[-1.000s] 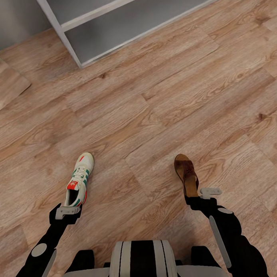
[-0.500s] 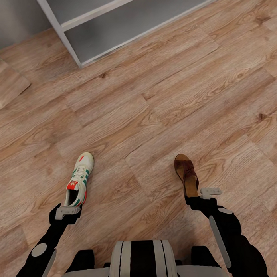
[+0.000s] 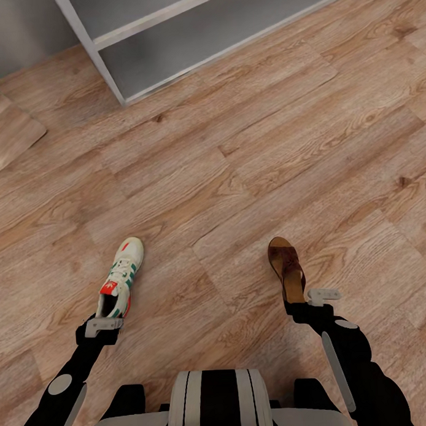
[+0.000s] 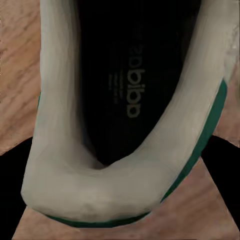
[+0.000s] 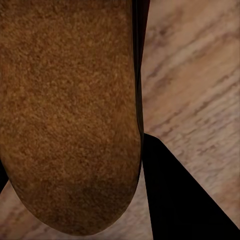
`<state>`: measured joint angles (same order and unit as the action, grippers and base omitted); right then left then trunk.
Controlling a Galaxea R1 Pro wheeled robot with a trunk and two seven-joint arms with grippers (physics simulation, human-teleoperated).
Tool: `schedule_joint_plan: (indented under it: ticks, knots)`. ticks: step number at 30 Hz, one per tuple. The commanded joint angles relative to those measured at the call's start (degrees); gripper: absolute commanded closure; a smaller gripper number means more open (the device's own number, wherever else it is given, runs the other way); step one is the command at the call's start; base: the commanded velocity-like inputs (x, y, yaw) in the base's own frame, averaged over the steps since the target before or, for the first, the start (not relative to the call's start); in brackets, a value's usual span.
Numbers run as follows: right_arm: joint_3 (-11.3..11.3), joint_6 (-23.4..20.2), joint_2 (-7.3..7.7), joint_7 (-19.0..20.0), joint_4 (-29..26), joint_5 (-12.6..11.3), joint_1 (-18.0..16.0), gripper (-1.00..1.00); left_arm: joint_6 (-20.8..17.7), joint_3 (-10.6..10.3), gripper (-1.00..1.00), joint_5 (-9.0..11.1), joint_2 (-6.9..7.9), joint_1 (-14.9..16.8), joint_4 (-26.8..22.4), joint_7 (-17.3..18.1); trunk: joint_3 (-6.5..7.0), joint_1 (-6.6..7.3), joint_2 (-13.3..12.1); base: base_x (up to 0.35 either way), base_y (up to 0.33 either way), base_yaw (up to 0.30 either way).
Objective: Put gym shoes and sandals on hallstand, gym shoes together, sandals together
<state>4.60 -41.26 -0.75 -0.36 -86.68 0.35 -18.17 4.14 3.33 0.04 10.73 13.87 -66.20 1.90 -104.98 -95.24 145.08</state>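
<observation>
Your left hand (image 3: 104,324) has just nudged the white green-striped lace-up sneaker (image 3: 120,279) slightly; it lies on the wood-plank floor (image 3: 236,163), not lifted. I can't tell either hand's grip.

At my eleven o'clock, far off in the head view, I see a plain grey wall (image 3: 22,29) standing in the corner. Nearer, toward ten o'clock, a paler wooden panel (image 3: 11,137) lies flat and skewed, and the picture's edge cuts it off.
</observation>
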Motion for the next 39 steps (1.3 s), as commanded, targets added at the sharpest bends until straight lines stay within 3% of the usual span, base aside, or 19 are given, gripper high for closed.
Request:
schedule_joint_plan:
  ticks: [1,22,23,29,39]
  knots:
    - [0.05,-0.29,-0.04,-0.16,-0.06,-0.17,-0.02,1.0,0.13,0.08,1.0,-0.04,0.0,0.01,0.02,0.15,-0.02,0.01,0.01,0.0,0.0,0.0]
    - [-0.1,-0.29,-0.04,-0.05,-0.02,-0.25,-0.02,1.0,0.09,0.09,1.0,-0.13,0.0,0.01,-0.07,0.18,-0.02,0.01,0.01,0.0,0.0,0.0]
    - [-0.33,-0.26,-0.04,0.01,0.0,-0.25,-0.02,1.0,0.08,0.09,1.0,-0.13,0.0,0.01,-0.07,0.17,-0.02,0.01,0.01,0.0,0.0,0.0]
    - [-7.02,-0.15,-0.04,-0.08,-0.05,-0.18,-0.02,1.0,0.08,-0.07,1.0,-0.13,-0.11,0.01,-0.21,0.13,-0.02,0.01,0.01,0.0,0.0,0.0]
    - [-8.29,-0.19,-0.04,-0.22,-0.12,-0.17,-0.02,1.0,-0.05,-0.17,1.0,-0.13,-0.22,0.01,-1.87,0.1,-0.02,0.01,0.01,0.0,0.0,0.0]
